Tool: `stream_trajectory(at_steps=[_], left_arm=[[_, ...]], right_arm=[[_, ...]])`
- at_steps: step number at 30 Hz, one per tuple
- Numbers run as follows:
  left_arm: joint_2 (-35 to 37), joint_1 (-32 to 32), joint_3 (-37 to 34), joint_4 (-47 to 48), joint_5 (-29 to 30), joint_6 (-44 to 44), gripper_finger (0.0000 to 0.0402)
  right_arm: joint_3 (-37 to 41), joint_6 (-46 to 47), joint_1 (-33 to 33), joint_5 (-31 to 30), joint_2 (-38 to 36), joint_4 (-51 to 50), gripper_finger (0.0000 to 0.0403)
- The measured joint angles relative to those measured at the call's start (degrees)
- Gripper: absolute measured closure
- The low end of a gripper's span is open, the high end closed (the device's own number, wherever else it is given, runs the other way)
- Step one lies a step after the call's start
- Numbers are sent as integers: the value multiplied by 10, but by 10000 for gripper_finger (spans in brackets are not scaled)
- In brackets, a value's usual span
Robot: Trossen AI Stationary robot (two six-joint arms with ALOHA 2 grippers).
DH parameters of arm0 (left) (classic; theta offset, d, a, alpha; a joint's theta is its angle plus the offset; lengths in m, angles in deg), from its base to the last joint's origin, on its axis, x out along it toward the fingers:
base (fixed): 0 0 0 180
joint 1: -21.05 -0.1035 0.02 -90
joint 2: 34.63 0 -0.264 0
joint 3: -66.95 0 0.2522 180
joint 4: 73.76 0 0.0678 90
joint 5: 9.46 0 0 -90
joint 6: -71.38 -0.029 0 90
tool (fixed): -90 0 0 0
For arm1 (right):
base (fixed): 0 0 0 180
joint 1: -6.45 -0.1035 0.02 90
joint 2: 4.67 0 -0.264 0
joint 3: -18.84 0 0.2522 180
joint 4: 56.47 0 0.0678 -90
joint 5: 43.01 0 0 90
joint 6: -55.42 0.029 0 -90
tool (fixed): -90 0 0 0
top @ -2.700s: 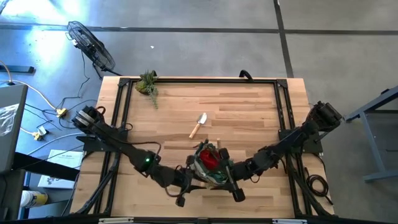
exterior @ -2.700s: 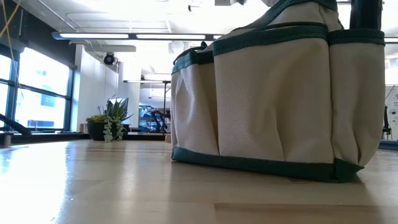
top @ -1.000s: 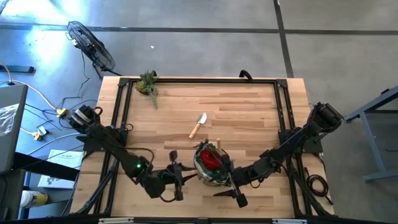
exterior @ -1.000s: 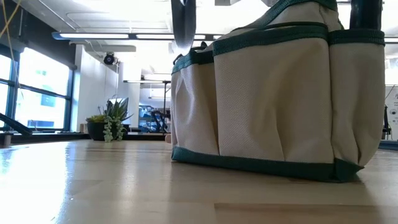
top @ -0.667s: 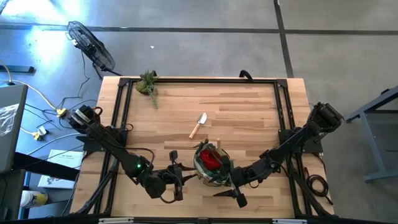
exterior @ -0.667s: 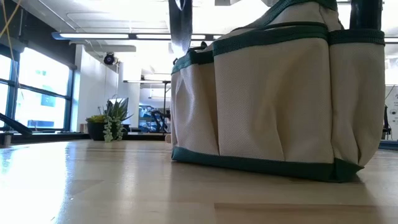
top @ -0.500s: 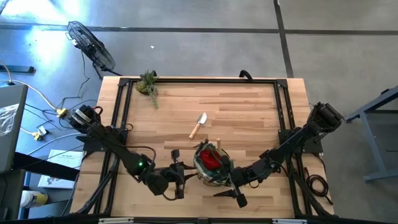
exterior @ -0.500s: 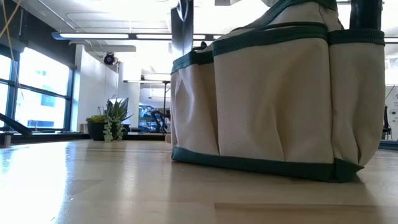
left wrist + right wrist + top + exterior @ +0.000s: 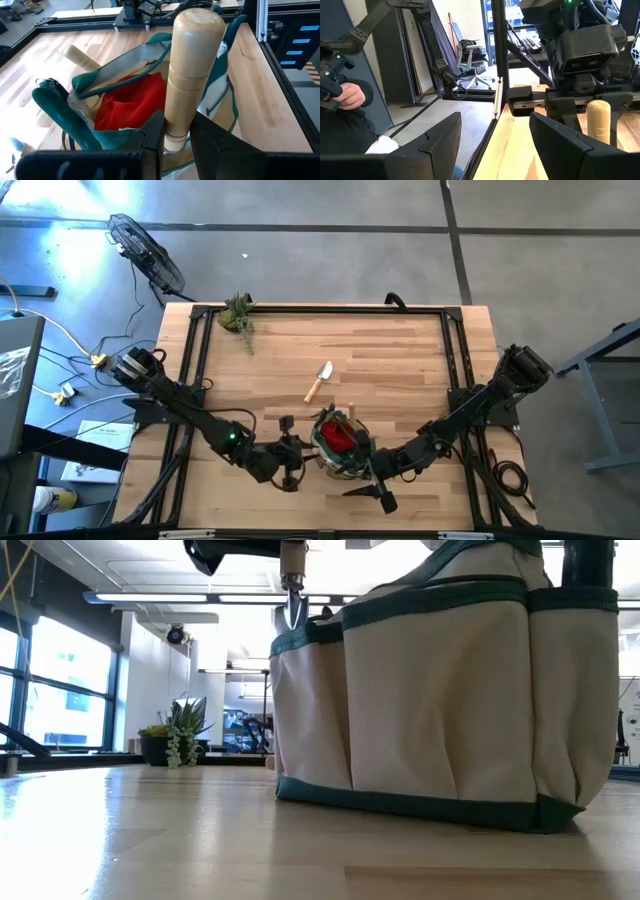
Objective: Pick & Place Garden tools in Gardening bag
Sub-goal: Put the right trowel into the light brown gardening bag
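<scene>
We judge the step in hand is dropping a wooden-handled metal hand tool (image 9: 192,75) into the small fabric gardening bag with green trim (image 9: 338,452), which stands near the table's front edge. To do it well, we should carry the tool fully over the bag's mouth, clear the green loop handle (image 9: 60,115), and lower before letting go, so the metal tip lands beside the red fabric glove (image 9: 131,103) already inside.

The left gripper (image 9: 175,131) hovers just beside the bag, its 2 fingers clamped on the tool's handle, metal end pointing down. The right gripper (image 9: 495,137) waits beside the bag's other side, fingers partly open, holding nothing. 1 wooden-handled trowel (image 9: 320,379) lies on the wooden table (image 9: 400,360).
</scene>
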Motion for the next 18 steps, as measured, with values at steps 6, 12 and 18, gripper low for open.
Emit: stream_trajectory(at_steps=[6,12,18], left_arm=[[0,1,0,11,-28,-1,341],[-18,1,-1,18,-19,2,341],[-52,-17,1,-7,-42,4,341]], right_arm=[[0,0,0,0,0,-9,176],[0,0,0,0,0,-9,176],[0,1,0,0,0,-18,176]])
